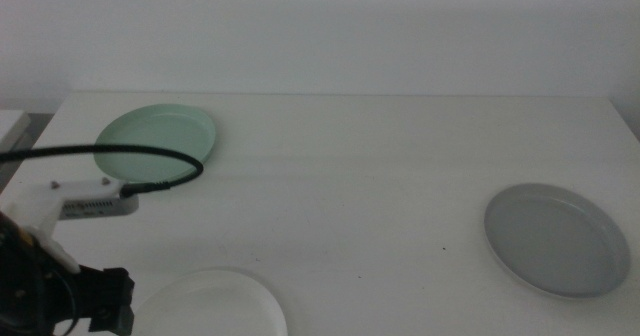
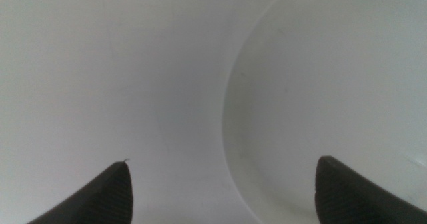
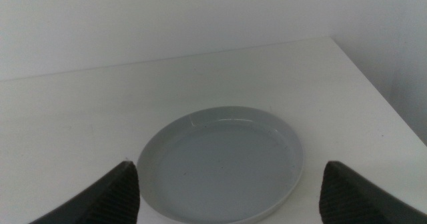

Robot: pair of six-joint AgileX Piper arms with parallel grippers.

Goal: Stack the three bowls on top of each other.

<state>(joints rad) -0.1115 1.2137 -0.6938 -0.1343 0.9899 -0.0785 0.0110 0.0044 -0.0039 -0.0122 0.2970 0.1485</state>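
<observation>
Over at the near left corner the left gripper [image 2: 220,191] hangs low above the white tabletop [image 1: 350,176], its two dark jaws spread wide. One jaw sits over the rim of the white bowl [image 1: 215,304], the other over bare tabletop just beside it, and neither touches the bowl. A black cable [image 1: 120,154] arcs from that arm across the front of the mint green bowl [image 1: 158,136], which rests at the far left. Well apart, on the right side, the grey bowl [image 1: 555,238] lies flat. The right gripper [image 3: 227,191] hovers near it, jaws spread wide and holding nothing.
</observation>
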